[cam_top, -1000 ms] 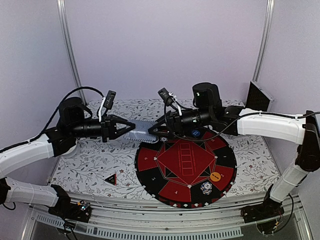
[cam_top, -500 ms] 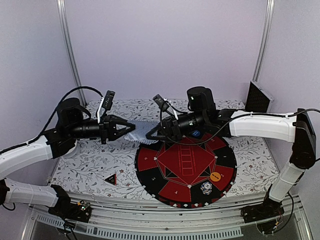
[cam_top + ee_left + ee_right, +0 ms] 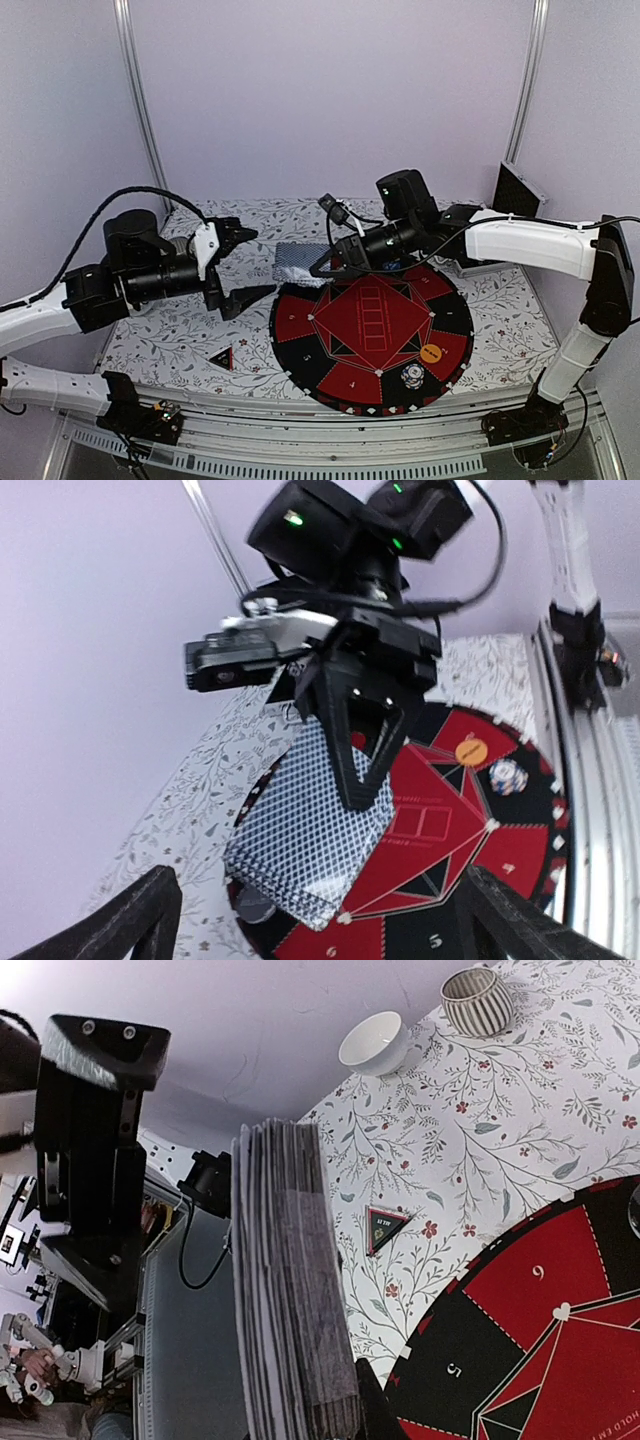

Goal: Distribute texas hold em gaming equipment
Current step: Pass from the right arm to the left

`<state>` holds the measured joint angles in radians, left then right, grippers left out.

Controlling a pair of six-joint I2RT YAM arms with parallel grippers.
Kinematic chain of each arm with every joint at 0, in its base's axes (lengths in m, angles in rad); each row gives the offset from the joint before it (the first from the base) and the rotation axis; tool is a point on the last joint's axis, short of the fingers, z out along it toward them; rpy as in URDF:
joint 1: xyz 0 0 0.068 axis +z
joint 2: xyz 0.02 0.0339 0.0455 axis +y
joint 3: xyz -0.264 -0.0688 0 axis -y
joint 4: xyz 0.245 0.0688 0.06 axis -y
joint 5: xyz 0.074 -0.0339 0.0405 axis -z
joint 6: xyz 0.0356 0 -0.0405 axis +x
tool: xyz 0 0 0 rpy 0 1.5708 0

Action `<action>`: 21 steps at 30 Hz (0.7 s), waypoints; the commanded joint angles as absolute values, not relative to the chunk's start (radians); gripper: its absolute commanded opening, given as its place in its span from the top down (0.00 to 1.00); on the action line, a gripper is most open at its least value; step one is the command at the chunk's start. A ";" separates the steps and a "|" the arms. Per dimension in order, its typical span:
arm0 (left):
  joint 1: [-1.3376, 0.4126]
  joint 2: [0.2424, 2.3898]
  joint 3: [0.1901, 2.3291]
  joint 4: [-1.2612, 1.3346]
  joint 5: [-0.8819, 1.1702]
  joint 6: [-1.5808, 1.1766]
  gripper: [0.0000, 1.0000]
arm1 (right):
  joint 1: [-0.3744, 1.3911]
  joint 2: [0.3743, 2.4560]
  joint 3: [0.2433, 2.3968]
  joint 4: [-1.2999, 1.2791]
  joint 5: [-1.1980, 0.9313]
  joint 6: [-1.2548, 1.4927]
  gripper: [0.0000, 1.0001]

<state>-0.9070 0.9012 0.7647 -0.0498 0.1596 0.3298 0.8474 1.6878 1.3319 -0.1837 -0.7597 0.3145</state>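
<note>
**Deck of Cards Pinched by the Right Hand, Left Hand Spread Wide**

A deck of cards with grey-blue backs is held up in the air. It is pinched at one end by the right hand, and the two fingers are pressed against the deck from both sides. In the left wrist view, one dark finger is seen lying flat across the patterned back of the top card. In the right wrist view, the deck is seen from its edge, and many thin cards are seen stacked close together.

The left hand is spread wide, with one finger up and one finger down. Nothing is held in it. It is pointed at the deck but is not touching it. The deck is found between the two hands, near the far left rim of the round mat.

The red and black mat is laid flat on the desk, which is covered with a flowered cloth. An orange chip is set on the near right part of the mat. A small white and blue pile of chips is placed just beside it, closer to the near rim. A black-red triangle is laid on the cloth, left of the mat and apart from it.

At the far left of the desk, a white bowl and a striped cup are seen near each other.
</note>
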 commanded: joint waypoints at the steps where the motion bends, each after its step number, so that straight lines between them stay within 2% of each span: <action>1: -1.037 1.010 0.823 -0.214 -0.211 0.735 0.02 | 0.847 1.671 1.404 -0.312 -0.728 0.317 0.98; 12: -1.056 1.174 0.896 -0.070 -0.360 0.955 0.02 | 0.860 1.717 1.430 -0.363 -0.730 0.341 0.98; 15: -1.053 1.196 0.919 -0.114 -0.288 0.940 0.02 | 0.867 1.728 1.446 -0.369 -0.737 0.340 0.98; 19: -1.049 1.212 0.974 -0.222 -0.094 0.840 0.02 | 0.869 1.736 1.469 -0.370 -0.742 0.341 0.98; 21: -1.043 1.221 0.983 -0.212 -0.080 0.815 0.02 | 0.873 1.746 1.477 -0.370 -0.750 0.342 0.98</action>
<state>-1.0435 1.2106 0.9390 -0.1768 -0.1989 0.8783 0.8631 1.7237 1.4303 -0.3729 -0.7319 0.3382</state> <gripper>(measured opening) 0.982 0.103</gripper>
